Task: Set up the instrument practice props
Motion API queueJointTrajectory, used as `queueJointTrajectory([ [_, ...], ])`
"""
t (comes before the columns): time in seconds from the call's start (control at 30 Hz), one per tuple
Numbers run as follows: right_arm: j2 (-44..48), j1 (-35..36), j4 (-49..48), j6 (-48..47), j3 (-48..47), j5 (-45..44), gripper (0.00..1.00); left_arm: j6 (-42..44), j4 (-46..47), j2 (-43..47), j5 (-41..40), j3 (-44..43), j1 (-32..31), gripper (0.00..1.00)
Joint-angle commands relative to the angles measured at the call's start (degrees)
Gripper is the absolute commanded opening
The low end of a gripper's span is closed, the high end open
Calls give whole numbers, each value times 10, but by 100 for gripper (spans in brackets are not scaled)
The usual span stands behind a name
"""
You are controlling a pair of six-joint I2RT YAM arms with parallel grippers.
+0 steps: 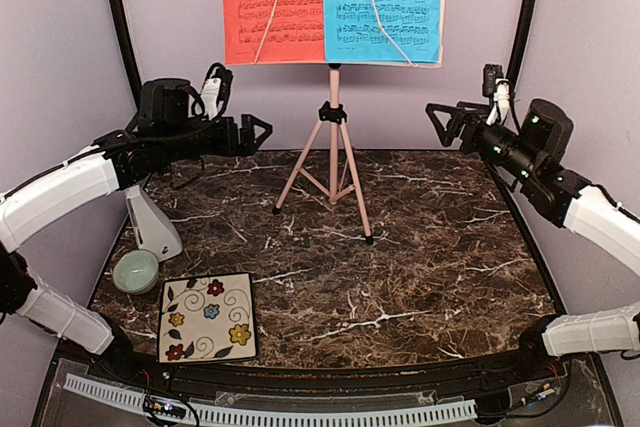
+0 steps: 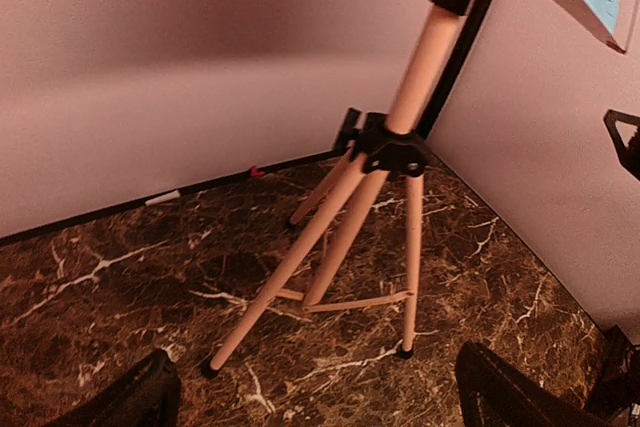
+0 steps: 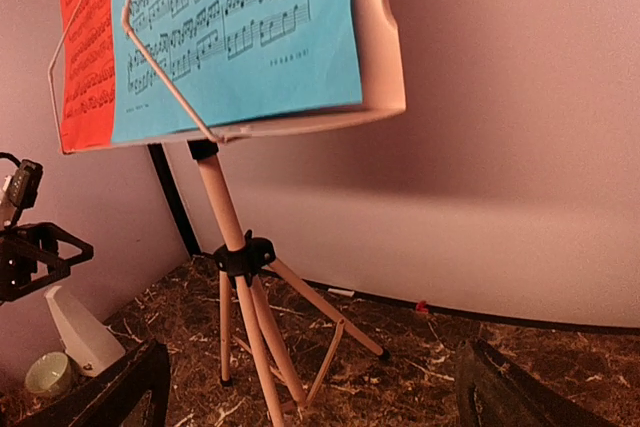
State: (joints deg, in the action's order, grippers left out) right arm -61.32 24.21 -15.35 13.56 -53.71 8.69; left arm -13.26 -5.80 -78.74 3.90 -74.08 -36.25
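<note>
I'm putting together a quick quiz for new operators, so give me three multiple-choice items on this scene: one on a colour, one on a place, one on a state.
1. In the top view, the sheet on the left half of the music stand is: A blue; B red; C white.
2. The metronome stands: A beside the green bowl; B between the stand's legs; C at the far right.
3. The left gripper and right gripper are: A both shut on sheets; B one open, one shut; C both open and empty.

Answers:
1 B: the red sheet sits left of the blue sheet.
2 A: it rises just behind the bowl.
3 C: both sets of jaws stand spread, nothing between.
</note>
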Motion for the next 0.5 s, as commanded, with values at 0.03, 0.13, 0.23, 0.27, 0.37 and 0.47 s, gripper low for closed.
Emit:
queueJointTrajectory([
  [0.03,13,-2,4,5,55,26,100,-42,-43,92,13,53,70,99],
  [0.13,6,-2,-11,10,82,50,100,-29,-69,126,75,83,153,99],
  [0.23,-9,-2,-26,15,101,81,100,16,-120,138,120,80,238,99],
  [0.27,-15,-2,-30,16,104,92,100,30,-137,140,123,76,256,99],
  [0.37,-30,-2,-51,23,115,119,100,60,-185,136,126,60,307,99],
  [0.47,-52,-2,-78,37,120,164,100,76,-208,141,85,62,340,99],
])
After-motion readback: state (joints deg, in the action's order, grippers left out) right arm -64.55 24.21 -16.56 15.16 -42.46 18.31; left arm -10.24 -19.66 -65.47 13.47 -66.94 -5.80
